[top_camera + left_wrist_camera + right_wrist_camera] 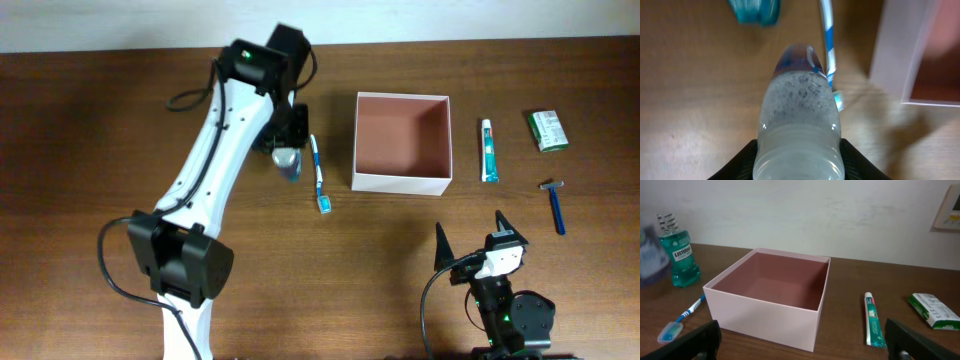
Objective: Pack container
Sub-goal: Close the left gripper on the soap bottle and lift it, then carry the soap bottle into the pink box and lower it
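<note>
Container sits empty at mid-desk. My left gripper is grasping a bottle at the container's 9 o'clock. Right gripper stands released. I judge the smooth bottle may slip, or clip the wall.

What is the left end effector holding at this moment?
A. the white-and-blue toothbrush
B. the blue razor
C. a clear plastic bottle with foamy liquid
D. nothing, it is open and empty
C: the left wrist view shows the clear plastic bottle of foamy liquid clamped between the fingers of the left end effector, while the white-and-blue toothbrush and the blue razor lie on the wooden table.
</note>
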Robot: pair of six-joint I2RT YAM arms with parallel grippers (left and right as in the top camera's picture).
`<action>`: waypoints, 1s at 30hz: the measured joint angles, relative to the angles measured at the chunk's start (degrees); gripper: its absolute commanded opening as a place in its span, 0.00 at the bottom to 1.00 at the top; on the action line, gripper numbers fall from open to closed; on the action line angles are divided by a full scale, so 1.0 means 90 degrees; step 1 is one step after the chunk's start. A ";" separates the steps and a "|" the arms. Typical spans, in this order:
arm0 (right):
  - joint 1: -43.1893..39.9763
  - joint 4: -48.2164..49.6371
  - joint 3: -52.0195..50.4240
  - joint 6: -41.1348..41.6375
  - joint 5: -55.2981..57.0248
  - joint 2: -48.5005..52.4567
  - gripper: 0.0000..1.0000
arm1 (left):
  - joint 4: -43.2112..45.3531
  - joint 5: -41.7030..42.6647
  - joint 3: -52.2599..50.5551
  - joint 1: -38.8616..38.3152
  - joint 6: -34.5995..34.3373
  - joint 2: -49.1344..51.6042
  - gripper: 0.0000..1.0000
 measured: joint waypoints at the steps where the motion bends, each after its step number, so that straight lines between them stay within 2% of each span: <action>1: 0.0000 0.0000 0.0000 0.0005 0.0000 0.0000 0.99 | -0.0015 0.0010 0.0192 0.0000 0.0058 0.0000 0.25; 9: 0.0000 0.0000 0.0000 0.0007 0.0000 0.0000 0.99 | 0.0102 0.0046 0.1355 -0.0236 0.0345 0.0000 0.26; 20: 0.0000 0.0000 0.0000 0.0005 0.0000 0.0000 0.99 | 0.1909 0.0029 0.1447 -0.1367 0.0423 0.0000 0.27; 30: 0.0000 0.0000 0.0000 0.0005 0.0000 0.0000 0.99 | 0.3152 -0.0165 0.1455 -0.1523 0.0442 0.0206 0.26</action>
